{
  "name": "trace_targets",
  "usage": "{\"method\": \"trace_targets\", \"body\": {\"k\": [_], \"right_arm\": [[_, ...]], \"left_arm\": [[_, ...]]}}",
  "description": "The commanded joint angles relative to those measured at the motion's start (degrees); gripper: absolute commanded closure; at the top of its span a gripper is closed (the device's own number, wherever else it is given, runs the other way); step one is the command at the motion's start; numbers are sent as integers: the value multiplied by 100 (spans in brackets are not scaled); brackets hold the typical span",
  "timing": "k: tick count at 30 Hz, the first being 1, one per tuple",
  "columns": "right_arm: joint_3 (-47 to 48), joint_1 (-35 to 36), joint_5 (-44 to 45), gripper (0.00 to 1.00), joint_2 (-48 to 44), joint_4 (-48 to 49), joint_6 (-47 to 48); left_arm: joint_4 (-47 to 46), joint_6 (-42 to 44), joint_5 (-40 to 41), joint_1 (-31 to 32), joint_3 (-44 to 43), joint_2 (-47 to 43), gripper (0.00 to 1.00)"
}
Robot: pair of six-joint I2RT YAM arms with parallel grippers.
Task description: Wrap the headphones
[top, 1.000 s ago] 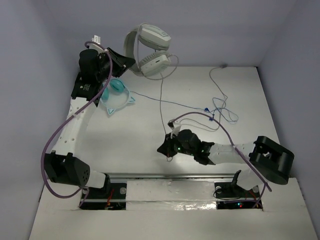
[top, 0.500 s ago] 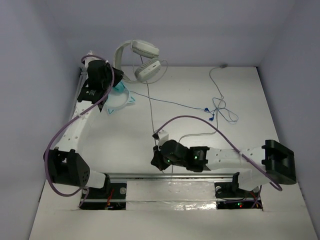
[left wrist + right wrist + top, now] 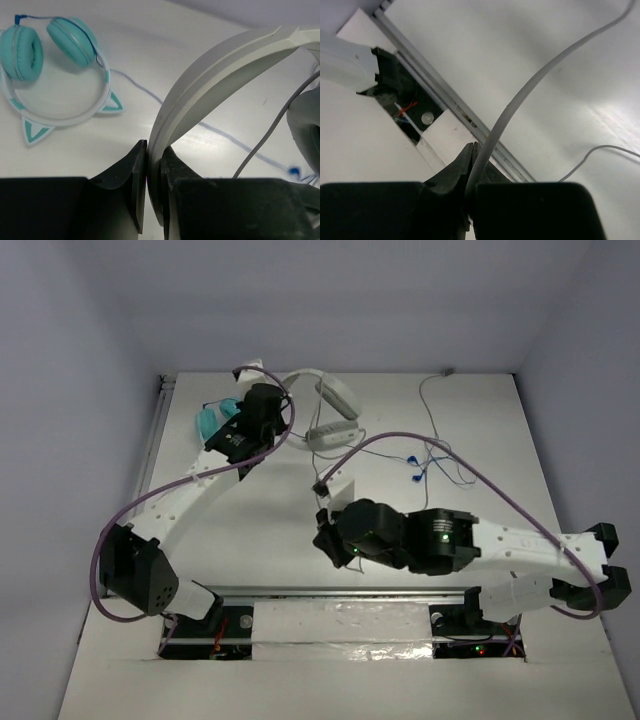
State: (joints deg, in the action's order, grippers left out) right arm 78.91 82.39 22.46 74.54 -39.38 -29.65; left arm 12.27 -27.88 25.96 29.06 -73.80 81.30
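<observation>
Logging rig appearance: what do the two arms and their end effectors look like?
The left arm and right arm have white links, bulky black joints and a looping purple cable each. The left end effector and right end effector are black with tapered fingers.

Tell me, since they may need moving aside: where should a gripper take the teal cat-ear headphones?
Probably the thin headband of the teal cat-ear headphones, between the two ears, coming straight down: they lie flat, and the band is narrower than the cups.
</observation>
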Motion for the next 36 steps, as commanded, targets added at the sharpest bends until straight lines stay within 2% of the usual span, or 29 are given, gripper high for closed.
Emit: {"method": "trace_targets", "body": {"k": [1,4,7,11,12,15,20,21,24,30,36], "right_arm": [[668,32,837,100,-352,-1045,477],[959,32,892,100,-571,-1178,705],[1021,-108,953,100,-669,-1292,829],[959,-285,1128,100,-669,-1546,917],[942,-450,1216,100,-660,-1651,943],[845,-836,1489,100,-669,-1705,1022],[354,-1550,1498,100,-783,-1223,1277],[283,-1620,1551,100,-783,-1039,1312],[81,-1761,1770,100,-687,-819,1321],[-192,-2077,2166,100,-669,-265,1173],[-956,-2306,2017,100,-1379,262,804]], "left_arm": [[187,607,393,293,41,-53,100],[521,1029,349,600,260,-184,100],[662,1424,-55,837,629,-412,100],[838,1654,-687,961,1042,-877,100],[856,1706,-1089,961,1147,-966,100],[926,1821,-1547,1014,1306,-1282,100],[856,2005,-2453,1014,1491,-1827,100],[830,2075,-2916,1014,1535,-1889,100],[794,2172,-3603,1014,1518,-2030,100],[759,2147,-4220,1014,1360,-2056,100],[671,1865,-4897,304,1176,-2083,100]]}}
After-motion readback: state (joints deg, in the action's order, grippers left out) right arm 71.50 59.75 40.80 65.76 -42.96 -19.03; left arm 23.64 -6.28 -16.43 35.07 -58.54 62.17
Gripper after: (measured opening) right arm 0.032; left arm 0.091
